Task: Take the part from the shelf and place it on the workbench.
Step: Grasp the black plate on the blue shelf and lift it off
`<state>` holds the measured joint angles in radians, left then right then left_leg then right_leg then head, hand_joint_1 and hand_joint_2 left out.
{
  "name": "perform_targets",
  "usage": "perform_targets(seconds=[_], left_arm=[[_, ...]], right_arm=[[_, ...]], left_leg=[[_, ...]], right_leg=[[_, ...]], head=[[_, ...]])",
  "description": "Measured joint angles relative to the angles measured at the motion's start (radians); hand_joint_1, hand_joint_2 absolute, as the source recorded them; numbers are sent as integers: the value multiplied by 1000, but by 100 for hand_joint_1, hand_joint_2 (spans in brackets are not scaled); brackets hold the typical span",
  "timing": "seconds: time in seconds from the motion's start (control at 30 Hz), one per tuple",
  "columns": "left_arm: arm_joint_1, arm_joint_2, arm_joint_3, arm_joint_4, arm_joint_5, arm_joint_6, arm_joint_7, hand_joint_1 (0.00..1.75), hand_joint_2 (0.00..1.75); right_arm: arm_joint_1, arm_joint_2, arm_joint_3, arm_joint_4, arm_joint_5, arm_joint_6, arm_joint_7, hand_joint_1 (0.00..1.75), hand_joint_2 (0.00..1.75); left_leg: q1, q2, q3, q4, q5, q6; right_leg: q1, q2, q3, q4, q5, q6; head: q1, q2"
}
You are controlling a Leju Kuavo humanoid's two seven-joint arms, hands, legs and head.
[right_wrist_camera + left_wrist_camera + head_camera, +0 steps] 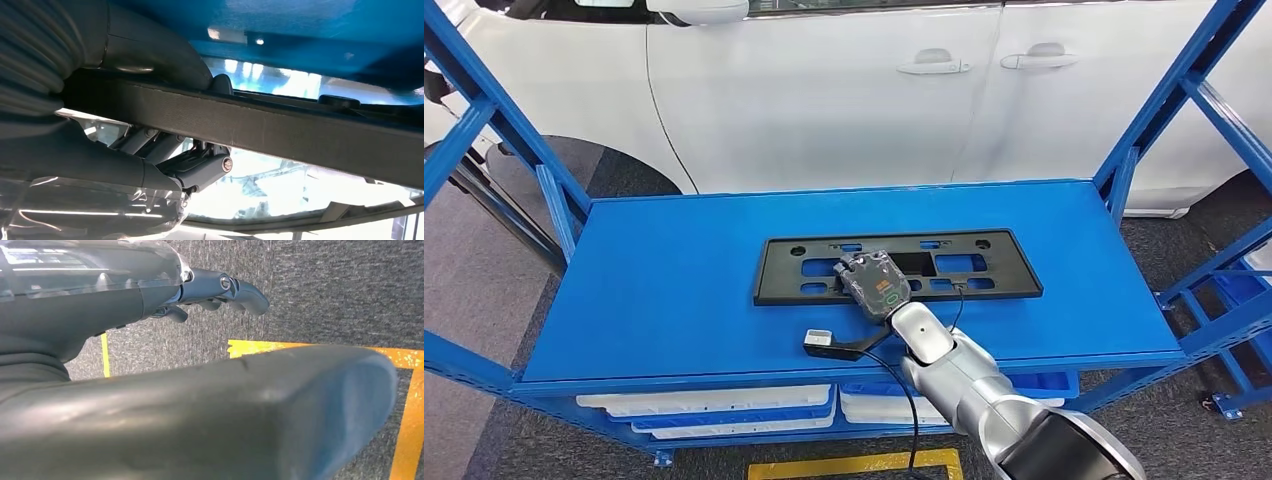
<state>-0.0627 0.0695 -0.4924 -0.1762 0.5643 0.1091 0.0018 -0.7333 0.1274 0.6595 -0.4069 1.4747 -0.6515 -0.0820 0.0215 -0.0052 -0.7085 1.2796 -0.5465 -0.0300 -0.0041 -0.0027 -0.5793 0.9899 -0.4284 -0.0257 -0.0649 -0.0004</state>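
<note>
The right hand covers the middle of the black part — its fingers hide underneath. The white car is cut off on top.

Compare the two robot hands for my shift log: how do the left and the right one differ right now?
The right robot hand reaches out over the blue shelf and grips the edge of the black part between thumb and fingers; the left robot hand holds nothing. The right one is up at shelf level, while the left one hangs over grey floor with its fingers stretched out. Both have dark grey fingers.
</note>
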Motion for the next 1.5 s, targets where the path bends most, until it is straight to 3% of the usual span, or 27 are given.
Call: perform_targets(seconds=[0.07, 0.13, 0.2, 0.27, 0.33, 0.43, 0.47, 0.5, 0.53, 0.6, 0.67, 0.77, 0.83, 0.93, 0.97, 1.0, 1.03, 1.1, 1.17, 1.27, 1.3, 1.33, 1.4, 1.47, 1.5], left_arm=[[0, 2, -2, 0, -3, -7, -11, 0, 0], [-1, 3, -5, 0, -5, -11, -25, 0, 87], [-1, 3, -8, 0, -5, -15, -44, 0, 175], [0, 3, -11, 0, -5, -21, -67, 0, 175], [-1, 3, -14, 0, -4, -25, -87, 0, 175], [-1, 4, -16, 0, 6, -21, -112, 0, 175], [0, 4, -16, 0, 11, -20, -117, 0, 175], [0, 4, -16, 0, 15, -19, -120, 0, 175], [1, 4, -16, 0, 21, -19, -124, 0, 175], [1, 3, -12, 0, 40, -22, -141, 0, 175], [1, 1, 0, 0, 69, -32, -162, 0, 175], [3, 0, 18, 0, 93, -45, -173, 0, 175], [4, -1, 27, 0, 98, -47, -175, 0, 175], [5, 0, 33, 0, 100, -47, -176, 0, 175], [6, 0, 35, 0, 100, -47, -176, 0, 175], [7, 0, 36, 0, 102, -50, -176, 0, 175], [7, 0, 37, 0, 105, -56, -176, 0, 175], [6, 0, 44, 0, 119, -72, -179, 0, 175], [6, 0, 56, 0, 140, -91, -184, 0, 175], [13, 0, 76, 1, 164, -112, -197, 0, 175], [16, 0, 82, 1, 169, -113, -205, 0, 175], [17, -1, 87, 1, 174, -114, -217, 0, 175], [16, -1, 98, 1, 180, -115, -242, 0, 175], [14, -2, 105, 1, 180, -114, -256, 0, 175], [14, -3, 106, 1, 180, -111, -259, 0, 175]], right_arm=[[1, -2, -1, 0, 1, -4, 0, 175, 175], [0, -5, -4, 0, 2, -8, 0, 175, 175], [0, -7, -7, 0, 2, -13, 0, 175, 175], [1, -8, -11, 0, 2, -16, 0, 175, 175], [1, -9, -18, 0, 3, -19, -2, 175, 175], [9, -14, -35, -13, 3, -27, -15, 175, 175], [15, -17, -43, -24, 1, -30, -21, 175, 175], [19, -20, -52, -38, -2, -31, -27, 175, 175], [23, -22, -61, -54, -5, -32, -32, 175, 175], [41, -30, -89, -128, -23, -33, -59, 175, 175], [81, -42, -142, -273, -82, -35, -136, 175, 175], [136, -49, -233, -482, -207, -39, -265, 175, 175], [157, -53, -273, -572, -242, -39, -289, 175, 175], [182, -57, -304, -651, -252, -38, -293, 175, 175], [191, -58, -310, -668, -254, -38, -294, 175, 175], [200, -59, -315, -683, -265, -38, -306, 175, 175], [209, -59, -321, -698, -295, -38, -334, 175, 175], [233, -63, -333, -756, -462, -15, -443, 175, 175], [263, -87, -333, -891, -787, 83, -550, 175, 175], [298, -141, -317, -1173, -1364, 350, -605, 175, 175], [310, -150, -318, -1255, -1501, 454, -610, 175, 175], [325, -152, -323, -1332, -1592, 571, -614, 175, 175], [359, -153, -327, -1449, -1677, 780, -618, 175, 175], [399, -149, -319, -1512, -1710, 925, -620, 175, 175], [421, -145, -313, -1527, -1725, 976, -620, 175, 175]], left_leg=[[6, 1, 54, -113, 66, -4], [6, 1, 109, -228, 105, 1], [2, -1, 121, -255, 105, 14], [2, -2, 120, -257, 109, 29], [3, -1, 119, -261, 113, 41], [1, 0, 114, -261, 115, 49], [0, -1, 113, -261, 115, 50], [-1, -1, 113, -261, 115, 50], [-1, -2, 114, -261, 115, 50], [-3, -3, 116, -260, 114, 48], [-6, -3, 115, -259, 113, 41], [-6, -3, 115, -262, 112, 24], [-5, -1, 105, -233, 88, 16], [-3, 0, 28, -56, -3, 7], [-2, 0, 4, -3, -20, 5], [-2, 0, -6, 17, -17, 3], [-1, 0, 6, -8, 6, 3], [-1, 0, 70, -143, 73, 5], [-4, -1, 116, -242, 105, 15], [-8, -4, 118, -257, 103, 32], [-7, -3, 119, -260, 104, 38], [-5, -2, 121, -264, 106, 44], [-3, 0, 125, -268, 107, 52], [-3, -1, 126, -268, 107, 55], [-3, -1, 127, -267, 107, 55]], right_leg=[[-3, 2, 1, 8, -6, 7], [0, 4, -2, 20, -14, 18], [3, 6, -6, 24, -15, 29], [0, 7, -7, 26, -16, 39], [-3, 6, -27, 70, -47, 50], [-4, 5, -120, 262, -139, 57], [-5, 5, -143, 307, -150, 57], [-5, 5, -148, 315, -141, 56], [-4, 5, -133, 281, -114, 52], [0, 6, -66, 141, -45, 39], [6, 5, -22, 43, -13, 29], [7, 4, -15, 21, -10, 19], [1, 1, -7, 8, -5, 9], [0, -2, -3, 4, -4, 0], [0, -1, -3, 4, -4, -1], [1, -1, -3, 5, -5, 0], [1, 0, -2, 7, -6, 1], [0, 1, 0, 13, -12, 7], [3, 0, -4, 23, -19, 16], [5, -2, -11, 28, -22, 31], [4, -1, -14, 34, -28, 36], [2, 1, -22, 54, -43, 41], [-2, 2, -67, 156, -100, 50], [-6, 2, -127, 282, -151, 56], [-8, 2, -142, 310, -154, 57]], head=[[0, 0], [0, 0], [0, 0], [0, 0], [0, 0], [0, 0], [0, 0], [0, 0], [0, 0], [0, 0], [0, 0], [0, 0], [0, 0], [0, 0], [0, 0], [0, 0], [0, 0], [0, 0], [0, 0], [0, 0], [0, 0], [0, 0], [0, 0], [0, 0], [0, 0]])
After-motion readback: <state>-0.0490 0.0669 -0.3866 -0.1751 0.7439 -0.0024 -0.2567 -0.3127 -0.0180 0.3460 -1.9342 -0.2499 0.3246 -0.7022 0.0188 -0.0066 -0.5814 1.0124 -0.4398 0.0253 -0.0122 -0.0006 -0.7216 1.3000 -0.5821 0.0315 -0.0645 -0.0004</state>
